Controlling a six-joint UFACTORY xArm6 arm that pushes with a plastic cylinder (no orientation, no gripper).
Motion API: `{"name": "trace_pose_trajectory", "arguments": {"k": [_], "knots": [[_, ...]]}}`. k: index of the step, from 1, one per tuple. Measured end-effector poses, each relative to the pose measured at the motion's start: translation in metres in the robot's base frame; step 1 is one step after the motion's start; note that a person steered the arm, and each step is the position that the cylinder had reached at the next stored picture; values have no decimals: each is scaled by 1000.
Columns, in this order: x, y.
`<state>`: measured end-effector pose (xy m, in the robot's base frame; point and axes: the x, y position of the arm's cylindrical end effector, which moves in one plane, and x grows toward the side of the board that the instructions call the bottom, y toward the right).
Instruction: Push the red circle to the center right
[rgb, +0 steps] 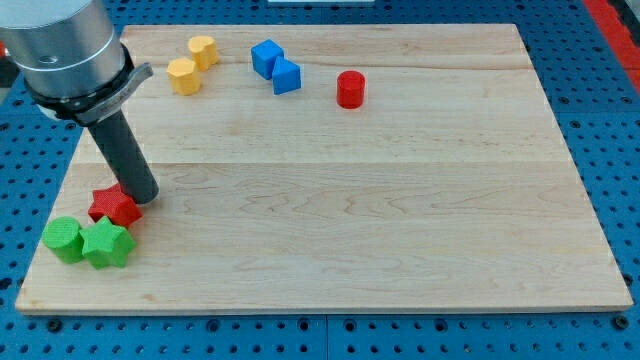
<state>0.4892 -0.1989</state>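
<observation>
The red circle (351, 89) is a short red cylinder standing near the view's top, right of the board's middle. My tip (143, 196) is far from it, at the view's lower left, right beside a red star-shaped block (113, 206) and touching or nearly touching its upper right edge. The dark rod rises from the tip toward the view's upper left to the grey arm body.
A green round block (63, 240) and a green star block (106, 244) sit below the red star near the wooden board's (400, 220) lower left corner. Two yellow blocks (192, 63) and two blue blocks (275, 66) lie along the view's top.
</observation>
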Motion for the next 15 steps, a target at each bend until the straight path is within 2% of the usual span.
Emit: {"name": "trace_pose_trajectory", "arguments": {"k": [2,3,4,6,8,9,10,11,12,14,15], "knots": [[-3,-2],[-47,0],[-92,39],[-136,157],[-188,188],[-183,233],[-152,263],[-143,279],[-141,286],[-112,286],[-109,261]]}}
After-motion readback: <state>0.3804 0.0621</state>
